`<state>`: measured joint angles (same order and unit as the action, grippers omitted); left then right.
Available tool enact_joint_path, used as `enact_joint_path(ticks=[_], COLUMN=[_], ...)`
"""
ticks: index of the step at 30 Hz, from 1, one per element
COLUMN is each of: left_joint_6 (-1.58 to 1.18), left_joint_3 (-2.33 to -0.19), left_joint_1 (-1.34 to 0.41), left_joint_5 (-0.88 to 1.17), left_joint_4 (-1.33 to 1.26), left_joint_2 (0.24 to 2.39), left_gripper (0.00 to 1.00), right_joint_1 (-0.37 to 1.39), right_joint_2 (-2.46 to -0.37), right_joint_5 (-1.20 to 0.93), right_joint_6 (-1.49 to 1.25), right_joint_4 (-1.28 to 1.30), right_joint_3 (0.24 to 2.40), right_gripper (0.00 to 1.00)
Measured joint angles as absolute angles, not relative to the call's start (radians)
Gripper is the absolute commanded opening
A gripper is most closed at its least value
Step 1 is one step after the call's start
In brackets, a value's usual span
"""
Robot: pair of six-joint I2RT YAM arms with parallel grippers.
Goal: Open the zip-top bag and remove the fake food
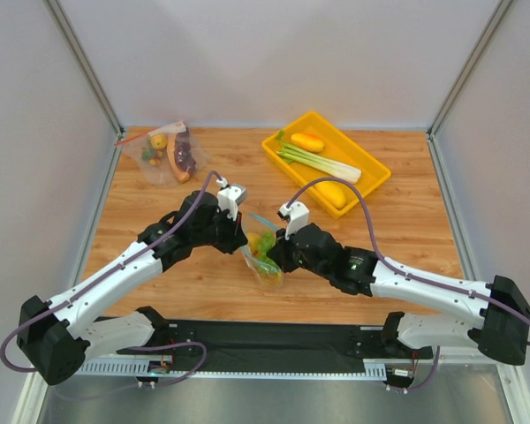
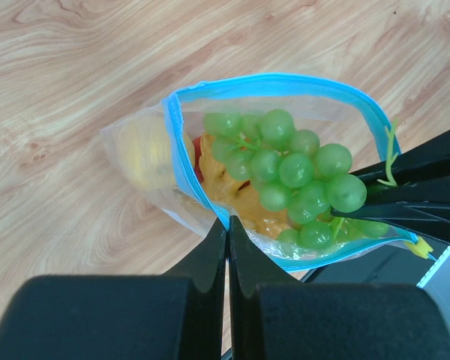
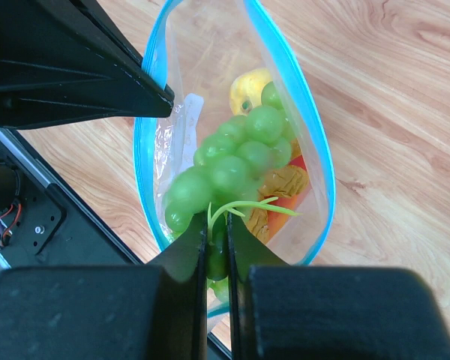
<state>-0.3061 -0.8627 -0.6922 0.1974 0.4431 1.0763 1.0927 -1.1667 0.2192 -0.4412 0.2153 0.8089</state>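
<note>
The zip-top bag (image 1: pixel 267 265) stands open on the wood table between my arms, its light-blue zip strip (image 2: pixel 270 79) spread wide. My left gripper (image 2: pixel 228 223) is shut on the near rim of the strip and also shows in the top view (image 1: pixel 245 235). My right gripper (image 3: pixel 217 221) is shut on the stem end of a green grape bunch (image 3: pixel 232 161) at the bag's mouth; the bunch also shows in the left wrist view (image 2: pixel 292 169). Under it in the bag lie a round yellow piece (image 3: pixel 247 86), a lumpy orange piece (image 3: pixel 285 184) and a red-orange piece (image 3: pixel 294 208).
A yellow tray (image 1: pixel 377 173) at the back right holds a leek (image 1: pixel 322 162), an orange piece (image 1: pixel 307 141) and a yellow piece (image 1: pixel 331 193). Another clear bag (image 1: pixel 163 155) with a red-orange strip lies at the back left. A black mat (image 1: pixel 274 340) runs along the near edge.
</note>
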Motion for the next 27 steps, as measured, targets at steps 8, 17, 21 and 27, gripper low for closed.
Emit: enact_joint_path(ticks=[8, 17, 21, 27], left_joint_6=[-0.306, -0.310, -0.310, -0.310], left_joint_3=[-0.846, -0.810, -0.805, -0.805], left_joint_1=[-0.692, -0.692, -0.692, -0.692], left_joint_5=[0.209, 0.267, 0.270, 0.259], left_joint_4=[0.421, 0.385, 0.381, 0.381], left_joint_2=[1.087, 1.084, 1.080, 1.082], left_gripper=[0.00, 0.00, 0.00, 0.00], right_joint_1=[1.093, 1.093, 1.093, 1.093], right_joint_2=[-1.091, -1.131, -1.165, -1.131], right_joint_5=[0.262, 0.359, 0.370, 0.394], right_joint_6=[-0.449, -0.448, -0.443, -0.419], right_joint_4=[0.137, -0.018, -0.038, -0.051], right_joint_3=[0.792, 0.797, 0.801, 0.811], right_gripper=[0.00, 0.00, 0.00, 0.00])
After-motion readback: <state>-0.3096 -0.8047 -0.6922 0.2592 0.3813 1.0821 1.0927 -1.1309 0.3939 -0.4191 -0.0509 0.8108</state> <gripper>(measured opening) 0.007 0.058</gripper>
